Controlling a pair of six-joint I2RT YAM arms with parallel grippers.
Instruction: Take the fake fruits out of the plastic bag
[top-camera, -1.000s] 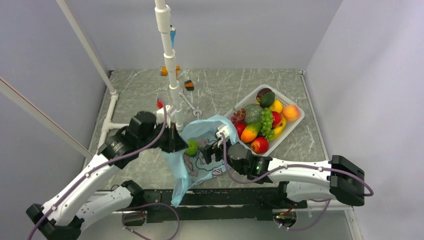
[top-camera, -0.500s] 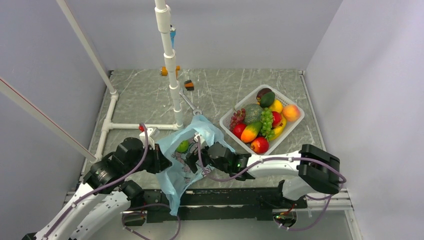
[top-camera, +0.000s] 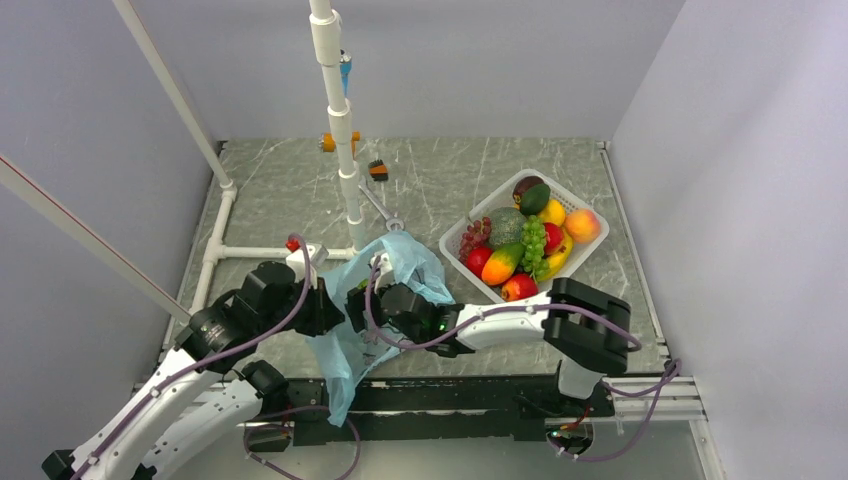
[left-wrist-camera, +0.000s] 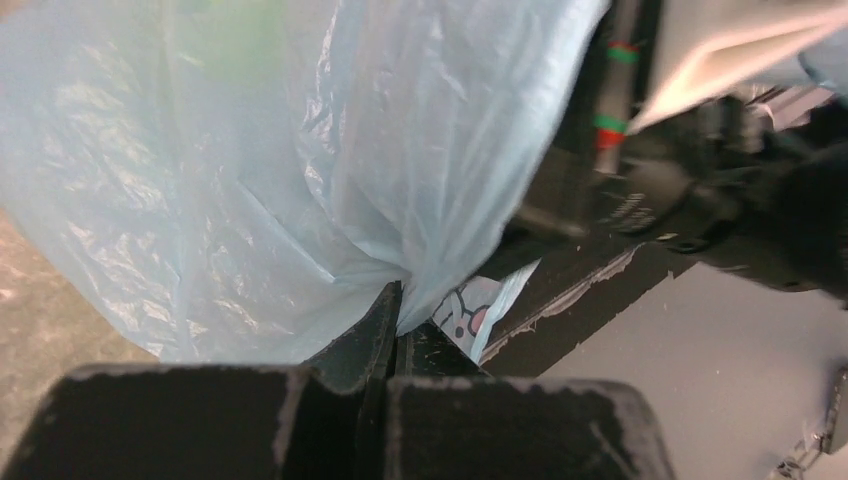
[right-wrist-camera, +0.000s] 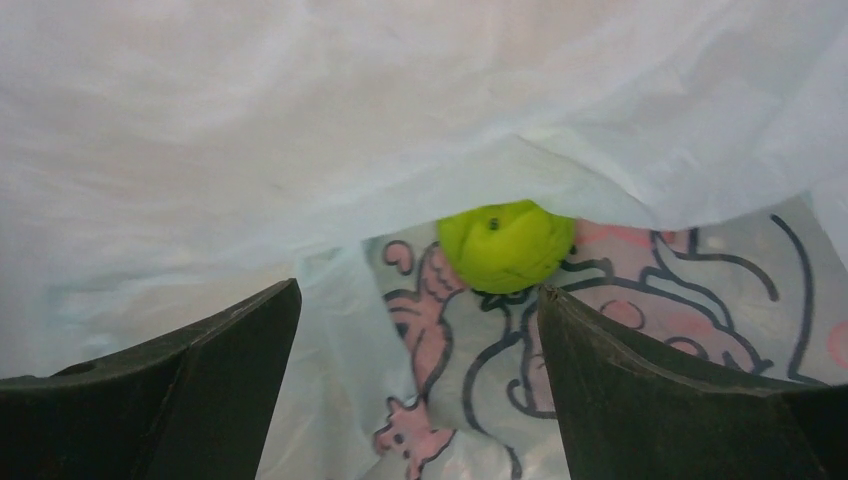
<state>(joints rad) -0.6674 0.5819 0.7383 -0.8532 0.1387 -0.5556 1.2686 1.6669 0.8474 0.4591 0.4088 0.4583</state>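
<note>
Just one lime-green fake fruit shows inside the plastic bag, pinched by the left gripper; right gripper gapes.

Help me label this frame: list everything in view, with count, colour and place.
plastic bag: one, light blue with cartoon print, between the grippers at the table's near edge
fake fruit: one, lime green, inside the bag
basket: one, white, right of the bag
fruits: about ten, mixed colours, piled in the basket
pipe frame: one, white, rear left
table: one, grey marbled, under all
left gripper: one, black, shut on the bag
right gripper: one, black, open, facing the fake fruit
</note>
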